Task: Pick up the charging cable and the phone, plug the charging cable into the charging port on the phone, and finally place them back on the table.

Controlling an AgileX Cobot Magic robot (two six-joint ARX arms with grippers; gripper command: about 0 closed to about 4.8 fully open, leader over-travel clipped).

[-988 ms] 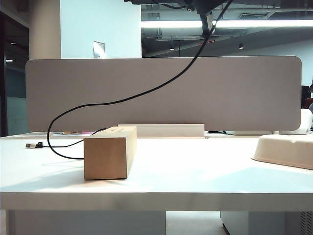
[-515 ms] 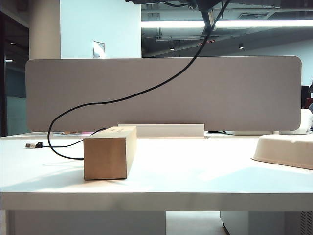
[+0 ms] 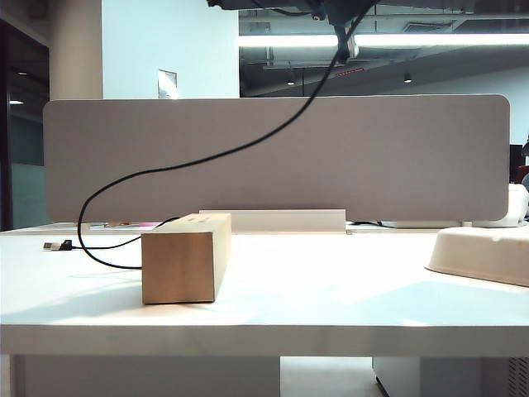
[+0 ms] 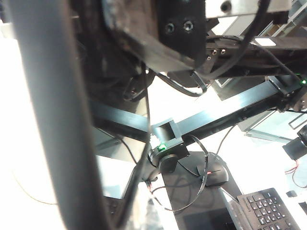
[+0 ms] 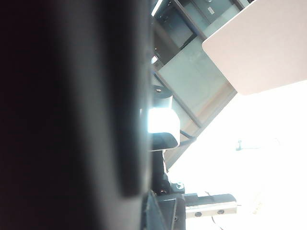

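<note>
Left gripper: not identifiable in the exterior view beyond dark hardware at the top edge; its wrist view is filled by blurred dark parts close to the lens. Jaws together; what they hold cannot be made out.

Right gripper: likewise lost in a dark blur across most of its wrist view. Jaws together; contents cannot be told.

Charging cable (image 3: pixel 207 159): black cord, hanging from the dark hardware at the top edge, sweeping down and left in front of the partition, looping near the table surface, and running behind the box. One plug end (image 3: pixel 58 246) lies on the table at far left, well apart from the box.

Phone: not made out in any view.

Table (image 3: pixel 314 339): white top, thick pale front edge.

Cardboard box (image 3: pixel 183 258): brown, standing left of centre on the table.

Dish (image 3: pixel 483 252): cream-white, at the right edge of the table, partly cropped.

Partition (image 3: pixel 397 157): grey fabric panel, upright behind the table.

Keyboard (image 4: pixel 269 211) and mouse (image 4: pixel 214 173): dark, seen past the left arm in its wrist view.
</note>
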